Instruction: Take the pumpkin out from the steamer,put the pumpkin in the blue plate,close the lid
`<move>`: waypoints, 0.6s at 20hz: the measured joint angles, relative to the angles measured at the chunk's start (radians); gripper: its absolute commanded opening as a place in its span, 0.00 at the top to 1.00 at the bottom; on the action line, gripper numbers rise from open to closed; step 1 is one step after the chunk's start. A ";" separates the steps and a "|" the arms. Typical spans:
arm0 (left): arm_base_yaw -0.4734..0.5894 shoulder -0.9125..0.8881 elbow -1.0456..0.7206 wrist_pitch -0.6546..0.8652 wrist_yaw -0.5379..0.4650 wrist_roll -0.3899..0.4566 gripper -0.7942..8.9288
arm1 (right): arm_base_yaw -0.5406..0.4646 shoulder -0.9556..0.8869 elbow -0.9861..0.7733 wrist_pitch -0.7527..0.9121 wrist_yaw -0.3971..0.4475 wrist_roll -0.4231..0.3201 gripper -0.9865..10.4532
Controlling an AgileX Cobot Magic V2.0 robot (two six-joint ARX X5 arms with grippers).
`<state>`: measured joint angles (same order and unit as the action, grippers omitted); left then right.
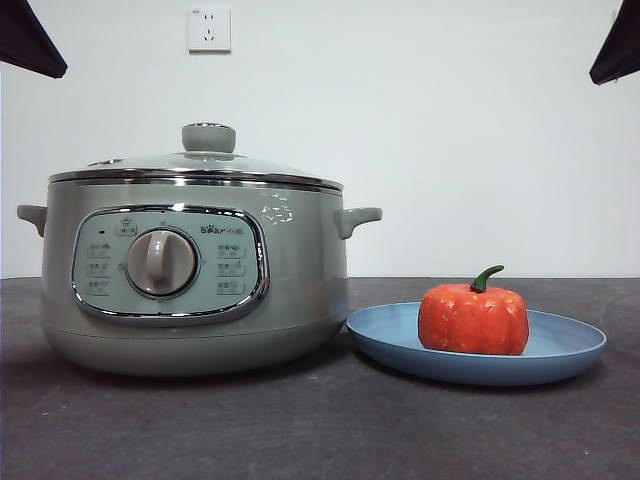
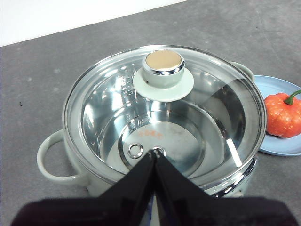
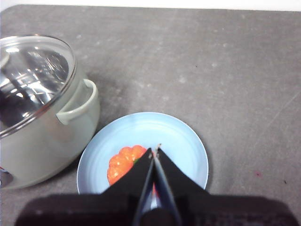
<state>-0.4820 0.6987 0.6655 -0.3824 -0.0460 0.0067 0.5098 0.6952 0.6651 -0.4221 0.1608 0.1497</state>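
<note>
The pale green steamer (image 1: 190, 280) stands on the left of the table with the glass lid (image 1: 200, 165) closed on it. Through the lid (image 2: 164, 108) the pot looks empty. The orange pumpkin (image 1: 473, 318) sits in the blue plate (image 1: 565, 352) just right of the steamer. My left gripper (image 2: 155, 153) is shut and empty, high above the steamer's lid. My right gripper (image 3: 155, 150) is shut and empty, high above the pumpkin (image 3: 123, 165) and the plate (image 3: 183, 146). In the front view both arms show only as black tips at the top corners.
The dark grey tabletop (image 1: 320, 430) stretches in front of the steamer and plate. A white wall with a socket (image 1: 208, 30) stands behind. The steamer's side handle (image 3: 80, 101) points toward the plate.
</note>
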 measured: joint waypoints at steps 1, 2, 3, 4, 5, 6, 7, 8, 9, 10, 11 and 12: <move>0.000 0.000 0.000 -0.001 0.000 0.000 0.92 | 0.000 0.000 0.000 -0.002 0.000 0.000 0.91; 0.000 0.000 0.000 -0.004 0.000 0.000 0.92 | 0.000 0.000 0.000 -0.002 0.000 0.001 0.91; 0.000 0.000 0.000 -0.008 0.000 0.000 0.92 | 0.000 0.000 0.000 -0.003 0.000 0.001 0.91; 0.000 0.000 0.000 -0.009 0.000 0.000 0.92 | 0.000 0.000 0.000 -0.004 0.000 0.001 0.91; 0.000 0.000 0.000 -0.009 0.000 0.000 0.92 | 0.000 0.000 0.000 -0.004 0.000 0.001 0.91; 0.000 0.000 0.000 -0.009 0.000 0.000 0.92 | 0.000 0.000 0.000 -0.004 0.000 0.001 0.91; -0.002 -0.001 0.000 -0.010 0.000 0.000 0.92 | 0.000 0.000 0.000 -0.004 0.000 0.001 0.91; -0.003 -0.013 0.000 -0.023 -0.005 0.001 0.92 | 0.000 0.000 0.000 -0.004 0.000 0.001 0.91; 0.001 -0.046 0.000 -0.050 -0.024 0.015 0.92 | 0.000 0.000 0.000 -0.004 0.000 0.001 0.91; 0.013 -0.097 0.000 -0.081 -0.026 0.027 0.92 | 0.000 0.000 0.000 -0.004 0.000 0.001 0.91; 0.035 -0.157 0.000 -0.107 -0.025 0.027 0.92 | 0.000 0.000 0.000 -0.004 0.000 0.001 0.91; 0.061 -0.212 -0.002 -0.121 -0.026 0.026 0.92 | 0.000 0.000 0.000 -0.004 0.000 0.001 0.91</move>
<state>-0.4210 0.4866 0.6640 -0.5034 -0.0715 0.0326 0.5098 0.6949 0.6651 -0.4263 0.1608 0.1509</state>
